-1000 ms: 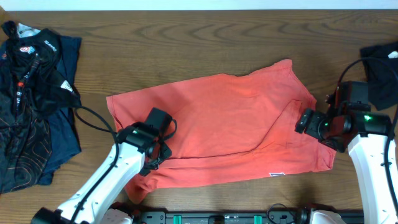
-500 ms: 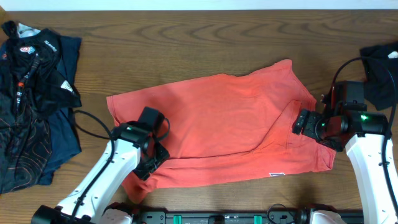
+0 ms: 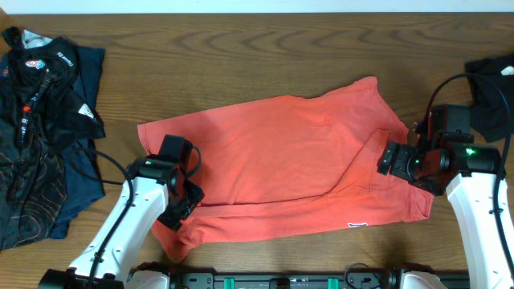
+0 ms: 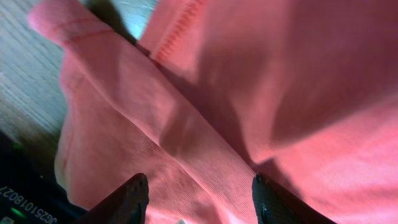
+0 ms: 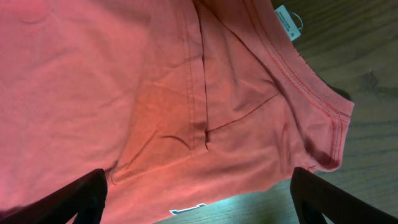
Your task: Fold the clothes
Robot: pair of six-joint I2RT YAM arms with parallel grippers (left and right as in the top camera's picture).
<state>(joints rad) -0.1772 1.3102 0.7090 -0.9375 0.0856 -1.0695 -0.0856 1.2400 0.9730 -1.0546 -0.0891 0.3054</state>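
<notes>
The coral-red T-shirt (image 3: 281,160) lies partly folded across the middle of the wooden table, lettering side down, with a bit of navy-and-white print at its front edge (image 3: 358,225). My left gripper (image 3: 178,210) is open just above the shirt's front left corner; the left wrist view shows folded red cloth (image 4: 186,124) between its fingers (image 4: 199,199). My right gripper (image 3: 391,158) is open over the shirt's right end. The right wrist view shows a stitched hem, a small white label (image 5: 285,22) and its spread fingers (image 5: 199,199).
A pile of dark navy and black clothes (image 3: 40,120) lies at the table's left end. A dark cloth (image 3: 491,84) lies at the far right edge. A black rail (image 3: 281,281) runs along the table's front edge.
My left gripper has moved left along the shirt's front edge toward the front left corner. The right gripper has shifted slightly left. The shirt lies as before.
</notes>
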